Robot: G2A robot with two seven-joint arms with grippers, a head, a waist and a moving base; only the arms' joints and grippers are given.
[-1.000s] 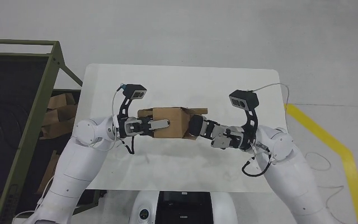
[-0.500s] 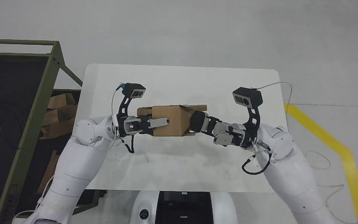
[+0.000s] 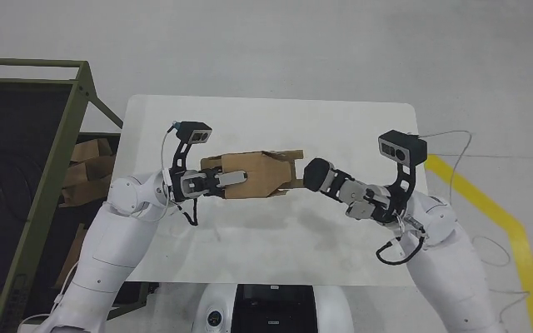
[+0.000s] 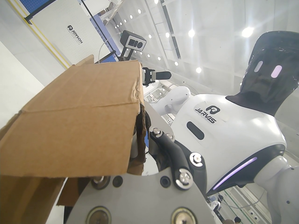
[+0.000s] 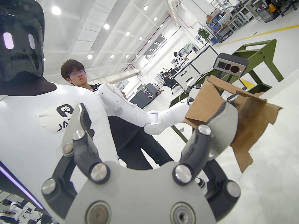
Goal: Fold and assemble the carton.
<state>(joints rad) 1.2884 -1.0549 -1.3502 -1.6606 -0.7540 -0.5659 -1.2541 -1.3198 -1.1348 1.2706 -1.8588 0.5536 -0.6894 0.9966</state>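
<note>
The brown carton [image 3: 254, 172] is held above the white table [image 3: 266, 241], tilted, with loose flaps at its right end. My left gripper [image 3: 235, 177] is shut on the carton's left wall; in the left wrist view one finger [image 4: 164, 144] shows beside the cardboard [image 4: 77, 122], and the other is hidden behind it. My right gripper [image 3: 306, 175] hangs just off the carton's right end, open, touching nothing. In the right wrist view its two fingers [image 5: 80, 117] stand wide apart, with the carton's open end [image 5: 253, 115] beyond them.
A green metal rack [image 3: 50, 91] stands off the table's left edge, with cardboard pieces [image 3: 83, 171] inside it. A yellow floor line [image 3: 470, 191] runs past the right side. Bare table lies in front of and behind the carton.
My right gripper has drawn back to the right, open. The carton, still in my left gripper, has tilted and shifted slightly.
</note>
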